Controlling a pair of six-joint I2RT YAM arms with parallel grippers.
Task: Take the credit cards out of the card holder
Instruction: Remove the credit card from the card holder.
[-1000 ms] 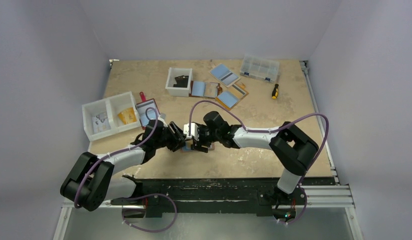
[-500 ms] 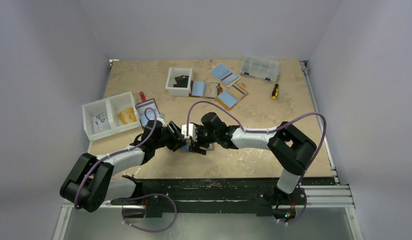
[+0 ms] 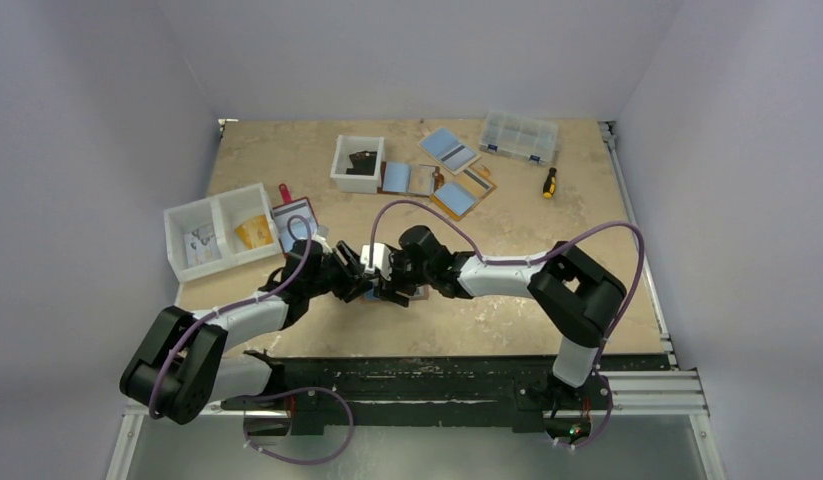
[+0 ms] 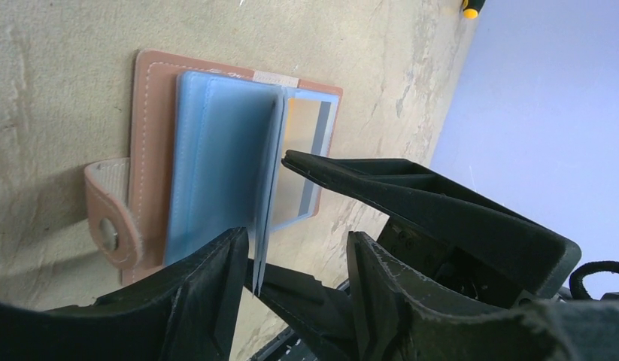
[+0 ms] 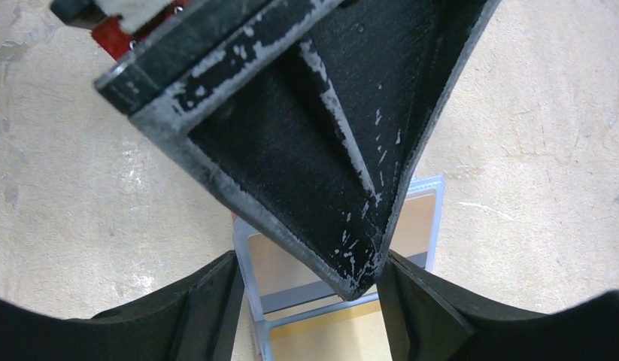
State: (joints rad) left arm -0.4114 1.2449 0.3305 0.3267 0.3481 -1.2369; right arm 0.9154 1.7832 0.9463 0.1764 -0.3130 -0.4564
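Note:
The card holder (image 4: 152, 150) lies open on the table, tan-brown with a snap tab (image 4: 104, 229) and light blue sleeves. One blue leaf (image 4: 265, 188) stands upright along the spine. In the right wrist view a sleeve (image 5: 344, 301) holds a tan-gold card with a grey stripe. No dark grey card shows. My left gripper (image 4: 297, 237) is open, and the upright leaf's edge is just inside one finger. My right gripper (image 5: 307, 259) is open and straddles the sleeve from the opposite side. In the top view the left gripper (image 3: 357, 281) and the right gripper (image 3: 389, 285) meet and hide the holder.
A white two-part bin (image 3: 215, 235) stands at the left, with a red-tabbed wallet (image 3: 295, 222) beside it. At the back are a small white box (image 3: 357, 162), other open wallets (image 3: 455, 190), a clear organiser (image 3: 518, 136) and a screwdriver (image 3: 550, 182).
My right gripper has shifted slightly left toward the left gripper, and both now crowd closer over the holder. The left arm has barely moved.

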